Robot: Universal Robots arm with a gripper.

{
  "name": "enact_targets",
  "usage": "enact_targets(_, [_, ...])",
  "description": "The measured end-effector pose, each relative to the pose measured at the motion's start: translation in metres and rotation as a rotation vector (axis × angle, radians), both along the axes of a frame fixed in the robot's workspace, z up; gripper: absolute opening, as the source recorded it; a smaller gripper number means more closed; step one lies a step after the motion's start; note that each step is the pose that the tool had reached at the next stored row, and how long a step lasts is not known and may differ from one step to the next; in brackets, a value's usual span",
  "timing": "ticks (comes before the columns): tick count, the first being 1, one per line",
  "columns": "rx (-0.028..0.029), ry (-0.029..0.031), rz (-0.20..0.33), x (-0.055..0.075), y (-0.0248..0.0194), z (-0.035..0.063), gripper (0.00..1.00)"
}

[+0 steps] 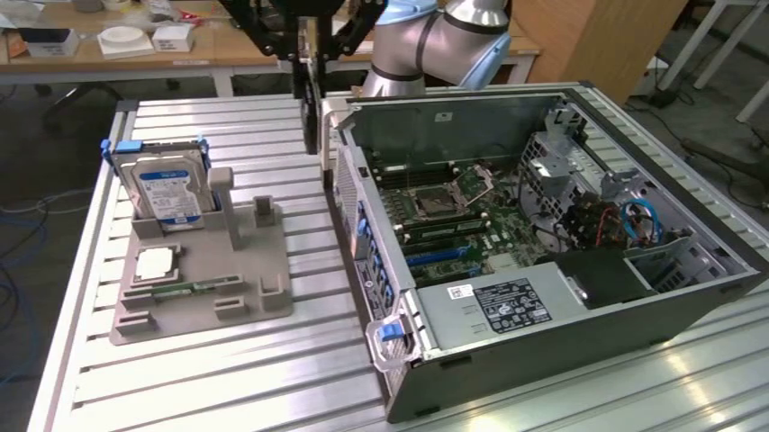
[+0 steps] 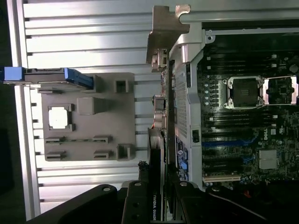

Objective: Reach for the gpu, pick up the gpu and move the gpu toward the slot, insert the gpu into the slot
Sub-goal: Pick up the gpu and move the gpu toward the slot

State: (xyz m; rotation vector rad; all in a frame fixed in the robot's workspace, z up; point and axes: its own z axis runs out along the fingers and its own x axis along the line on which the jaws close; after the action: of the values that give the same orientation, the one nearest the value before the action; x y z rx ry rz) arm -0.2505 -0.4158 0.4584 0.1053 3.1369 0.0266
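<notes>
Hand: my gripper (image 1: 310, 40) sits at 12 o'clock in the exterior view, closed on the gpu. In the wrist view its two dark fingers (image 2: 135, 198) flank the card's edge.

Gpu: the gpu (image 1: 312, 112) hangs edge-down from the jaws, upright. Its silver bracket (image 2: 163, 32) is at the end away from the hand. It seems to be off the table (image 1: 180, 378), just outside the far corner of the computer case (image 1: 673, 306), at about 11 o'clock from the case's middle.

Slot: the slot (image 1: 435, 257) is one of the long connector strips on the motherboard (image 1: 481, 225), at roughly 5 o'clock from the square processor socket (image 1: 433, 202). Several strips lie side by side there, and I cannot tell for certain which one is meant. All of them look bare.

Card to slot: well apart. The card is outside the case wall and the strips are down inside the case, at about 5 o'clock from the card.

Holder: the grey holder (image 1: 270, 301) at 9 o'clock carries the hard drive (image 1: 168, 193), a processor chip (image 1: 157, 263) and the memory stick (image 1: 193, 290). No card stands in it.

Done, as I judge it: the reach and the pickup, since the card is in the grip and away from the holder.

Under way: the carry toward the slot. I would call it partway, because the card is at the case but not over the board.

Left: aligning the card's edge over the strip and seating it.
</notes>
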Motion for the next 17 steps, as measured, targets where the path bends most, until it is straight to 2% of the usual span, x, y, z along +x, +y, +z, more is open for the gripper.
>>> enact_targets(5, [0.0001, 0.0128, 0.0, 0.021, -0.0003, 0.0003, 0.26])
enact_targets(6, [0.0001, 0.0182, 0.0, 0.03, -0.0004, 0.0004, 0.26])
enact_targets(13, [0.0, 0.0401, 0.0, 0.06, -0.0005, 0.0004, 0.26])
enact_targets(17, [0.0001, 0.0505, 0.0, 0.076, -0.0005, 0.0004, 0.26])
